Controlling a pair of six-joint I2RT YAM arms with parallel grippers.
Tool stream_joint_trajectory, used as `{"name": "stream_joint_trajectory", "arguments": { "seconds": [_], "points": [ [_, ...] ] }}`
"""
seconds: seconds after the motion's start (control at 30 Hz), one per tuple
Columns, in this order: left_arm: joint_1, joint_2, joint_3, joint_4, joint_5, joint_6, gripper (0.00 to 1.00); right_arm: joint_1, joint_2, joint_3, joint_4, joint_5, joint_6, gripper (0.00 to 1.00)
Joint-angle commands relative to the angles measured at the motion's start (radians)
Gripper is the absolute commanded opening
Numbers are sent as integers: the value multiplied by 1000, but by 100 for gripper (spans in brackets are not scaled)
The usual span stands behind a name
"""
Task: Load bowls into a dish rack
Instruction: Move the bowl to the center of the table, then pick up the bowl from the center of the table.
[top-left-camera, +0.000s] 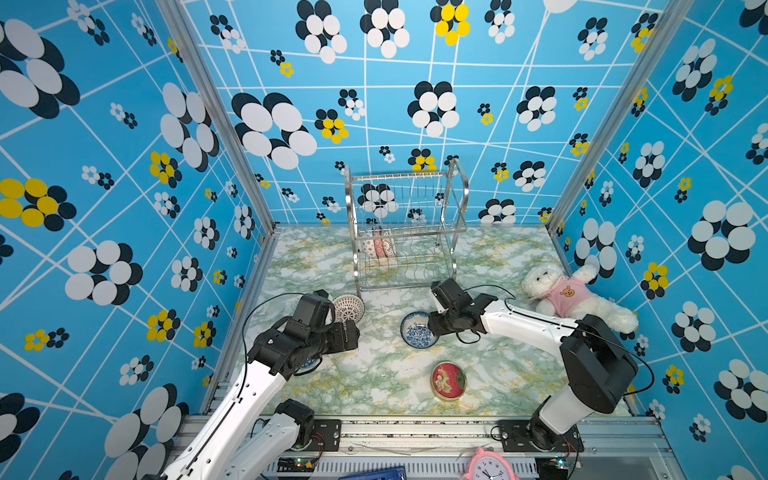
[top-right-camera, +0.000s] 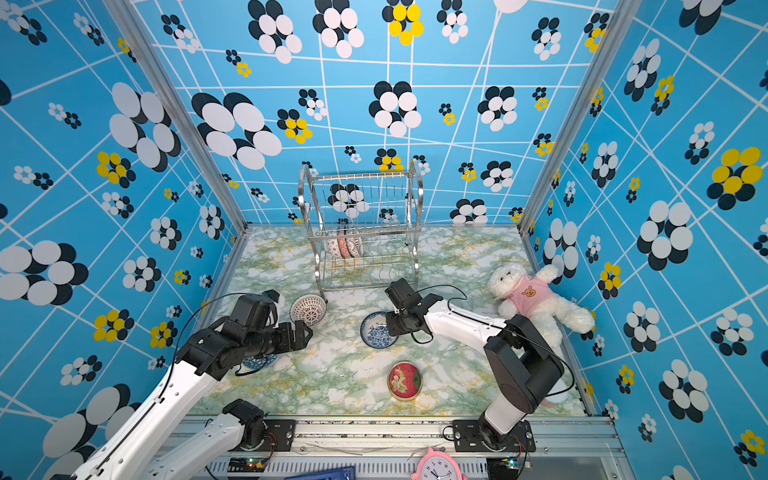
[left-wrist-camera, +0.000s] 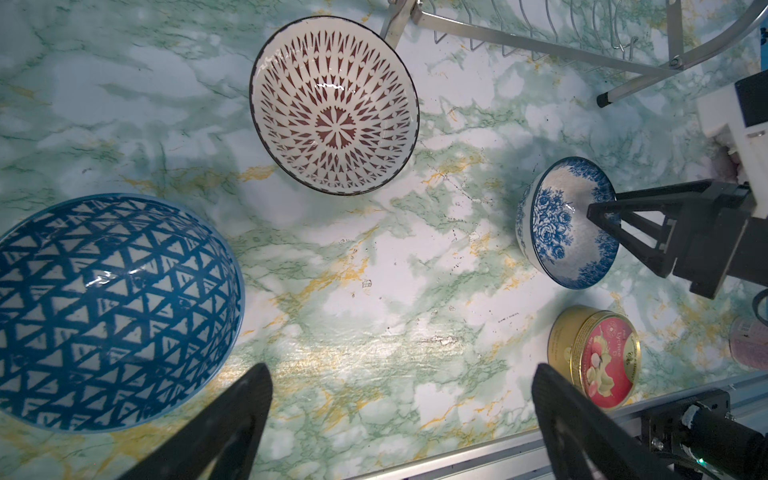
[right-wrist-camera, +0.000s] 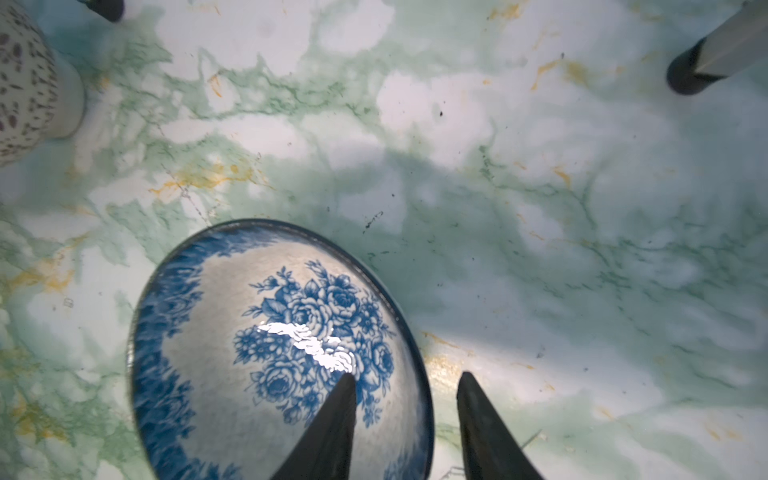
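Rim of blue floral bowl (right-wrist-camera: 232, 374) between right fingers (right-wrist-camera: 338, 419), half-spread, gripping nothing. Bowl at middle of surface (top-left-camera: 374, 382), well short of dish rack (top-left-camera: 405, 249) at far edge. Risk: shallow pinch on glazed rim slips, bowl tips. Meanwhile left fingers (left-wrist-camera: 237, 428) wide, empty.

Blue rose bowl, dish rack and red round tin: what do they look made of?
Blue rose bowl: glazed ceramic, likely; a sharp glare streak crosses its white inside. Dish rack: polished steel-like metal, with mirror-bright bars and thin wires. Red round tin: probably printed sheet metal, with glossy gold wall and red lid.
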Motion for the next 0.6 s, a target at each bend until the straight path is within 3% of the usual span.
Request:
{"name": "stream_joint_trajectory", "arguments": {
  "seconds": [0.0,0.2,0.4,0.57],
  "points": [
    [9,-13,0,21,28,36,99,2,-84,11,-40,87,-11,50],
    [9,2,-5,35,69,72,99,3,-200,-14,-24,183,-47,53],
    [10,37,13,42,103,155,99,21,-247,-21,-16,146,-161,55],
    [21,64,-8,109,190,207,99,96,-220,14,-80,162,-256,56]
  ]
}}
